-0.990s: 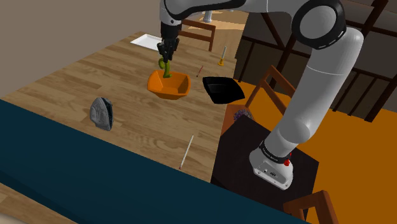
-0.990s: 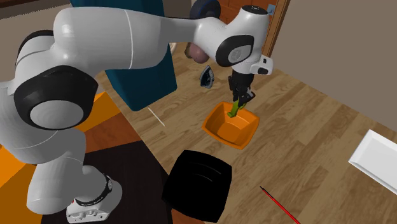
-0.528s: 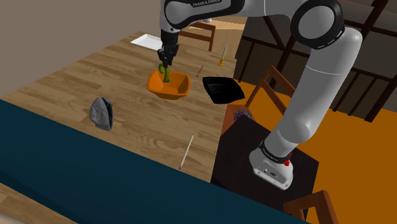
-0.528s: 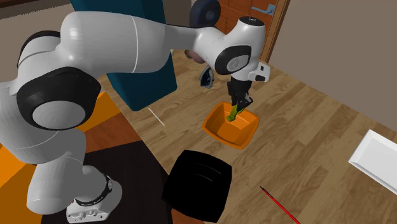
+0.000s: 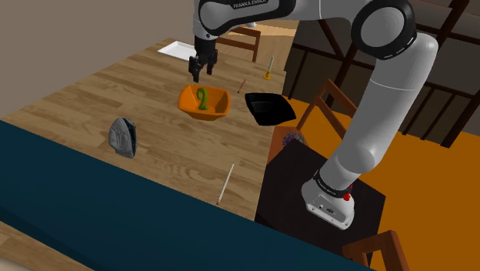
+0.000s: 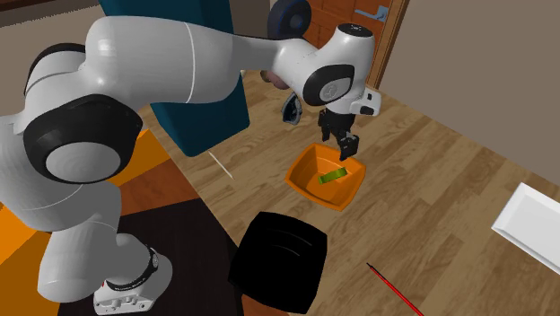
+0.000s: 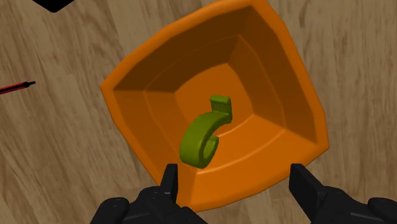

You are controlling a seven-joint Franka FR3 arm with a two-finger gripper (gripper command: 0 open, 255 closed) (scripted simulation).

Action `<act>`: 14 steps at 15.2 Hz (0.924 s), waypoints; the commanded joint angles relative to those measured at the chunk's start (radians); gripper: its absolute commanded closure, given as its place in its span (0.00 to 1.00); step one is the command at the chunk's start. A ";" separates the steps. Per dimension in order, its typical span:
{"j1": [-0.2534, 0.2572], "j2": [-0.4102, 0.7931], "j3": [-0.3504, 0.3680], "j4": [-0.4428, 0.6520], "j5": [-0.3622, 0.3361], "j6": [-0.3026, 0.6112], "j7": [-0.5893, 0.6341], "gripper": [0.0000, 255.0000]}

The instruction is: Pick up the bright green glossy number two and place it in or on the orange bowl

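The green number two (image 5: 201,98) (image 6: 333,176) (image 7: 205,133) lies inside the orange bowl (image 5: 218,110) (image 6: 305,184) (image 7: 146,83) on the wooden table. My black gripper (image 5: 201,71) (image 6: 344,149) (image 7: 236,184) hangs just above the bowl, open, its fingers apart with nothing between them. In the wrist view the two rests against the bowl's floor and inner wall, a little ahead of the fingertips (image 7: 170,178).
A black bowl (image 5: 269,108) (image 6: 280,262) sits beside the orange one, near the table's edge. A grey iron-like object (image 5: 123,137) (image 6: 293,109), a thin stick (image 5: 225,183), a red pencil (image 6: 393,289), a white tray (image 6: 536,223) and a teal block (image 5: 92,208) are around.
The gripper has opened and let go of the green two, which dropped from upright between the fingers to lie in the orange bowl. The hand has risen slightly.
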 commanded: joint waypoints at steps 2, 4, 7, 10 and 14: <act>0.000 0.000 0.000 0.000 0.000 0.000 0.000 0.00; 0.000 -0.016 0.002 0.047 0.006 -0.062 -0.004 0.00; 0.001 -0.025 0.003 0.095 0.009 -0.118 -0.007 0.00; 0.001 -0.025 0.003 0.094 0.009 -0.118 -0.007 0.00; 0.001 -0.025 0.003 0.095 0.009 -0.118 -0.007 0.00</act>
